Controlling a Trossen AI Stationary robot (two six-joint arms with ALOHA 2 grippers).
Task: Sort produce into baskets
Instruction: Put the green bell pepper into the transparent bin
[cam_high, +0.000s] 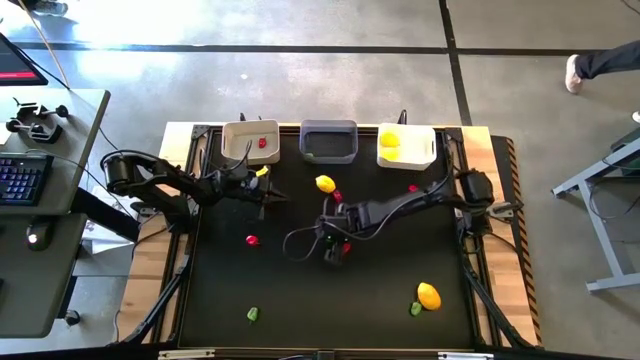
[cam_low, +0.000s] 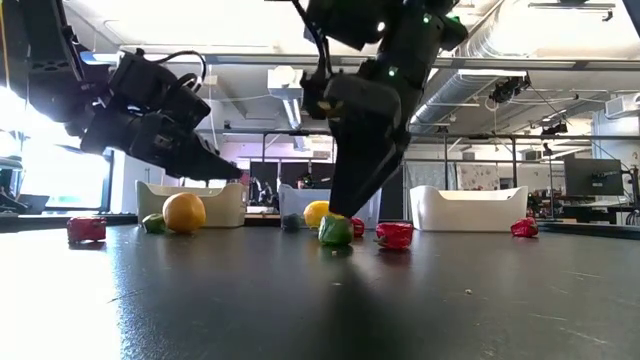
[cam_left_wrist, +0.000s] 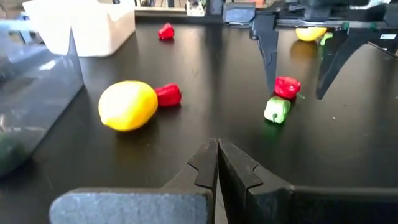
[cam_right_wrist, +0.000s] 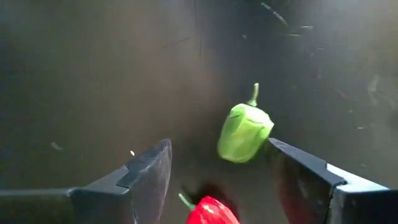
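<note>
Green pepper (cam_right_wrist: 244, 132) is seen on the black worktop (cam_high: 300, 290) near its middle, between the spread jaws of the right gripper (cam_right_wrist: 217, 171), closer to one finger and not clasped. A red pepper (cam_right_wrist: 208, 211) lies just beside it. The left gripper (cam_left_wrist: 217, 163) is held with jaws closed and empty, near the cream basket (cam_high: 250, 140); a lemon (cam_left_wrist: 128, 105) is seen ahead of it.

We see three baskets (cam_high: 329, 141) lined at twelve o'clock: cream-white holding a red piece (cam_high: 263, 143), dark grey, white holding lemons (cam_high: 390, 146). Mid-table lie a lemon (cam_high: 324, 183) and a green pepper (cam_right_wrist: 244, 133) beside a red pepper (cam_right_wrist: 211, 211); another lemon (cam_high: 428, 295) sits at five o'clock.
</note>
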